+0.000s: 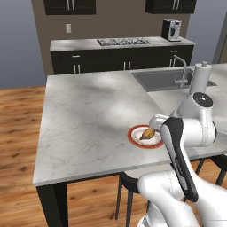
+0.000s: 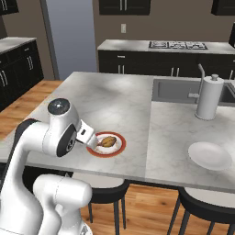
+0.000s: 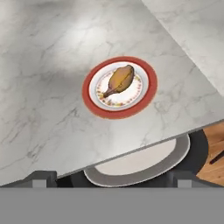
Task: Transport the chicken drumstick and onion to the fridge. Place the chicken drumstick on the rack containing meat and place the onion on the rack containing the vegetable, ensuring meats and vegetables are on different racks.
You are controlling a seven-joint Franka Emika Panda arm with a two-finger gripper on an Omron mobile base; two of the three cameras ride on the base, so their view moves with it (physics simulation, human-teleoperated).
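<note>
Above the marble tabletop (image 3: 52, 65), the claw (image 3: 112, 177) hangs with fingers apart over the chicken drumstick (image 3: 119, 80) on its red-rimmed plate (image 3: 146, 94); best descend squarely and grip the thick end.

Bright, even, sharp rendering; soft shadows

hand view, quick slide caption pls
Chicken drumstick lying on a red-rimmed plate near the marble counter edge.
</note>
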